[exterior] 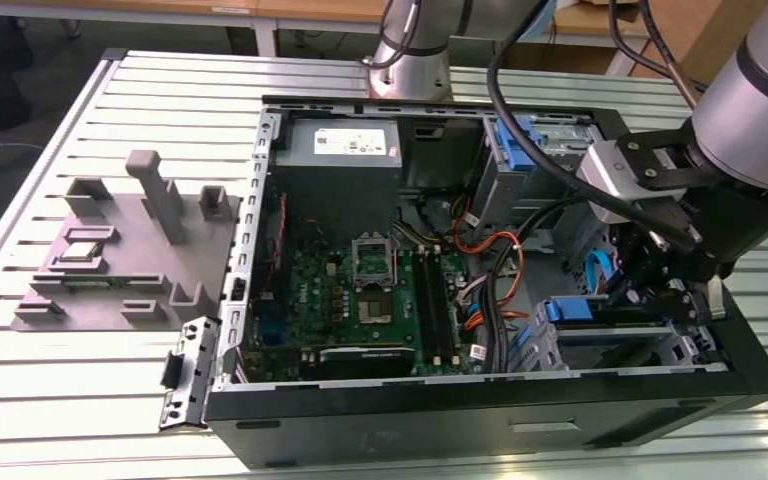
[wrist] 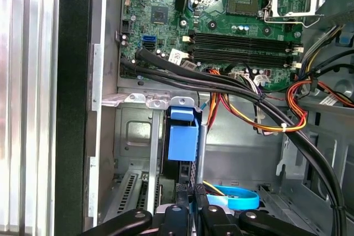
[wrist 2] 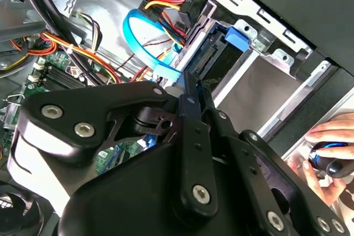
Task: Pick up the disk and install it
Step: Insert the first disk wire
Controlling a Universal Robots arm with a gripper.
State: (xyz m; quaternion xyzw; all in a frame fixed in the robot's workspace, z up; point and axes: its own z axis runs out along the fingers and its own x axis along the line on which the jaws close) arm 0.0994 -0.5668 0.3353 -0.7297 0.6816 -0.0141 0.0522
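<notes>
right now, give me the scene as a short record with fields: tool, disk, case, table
tool: the tool is down inside the open computer case, at the drive cage on the exterior view's right
disk: the disk, blue carrier frame showing, stands on edge in the drive cage, directly in front of the tool in the first wrist view
case: computer case lies open on its side, motherboard exposed
cables: blue data cable loops near the disk's connector end
table: grey fixture tray on the slatted table
</notes>
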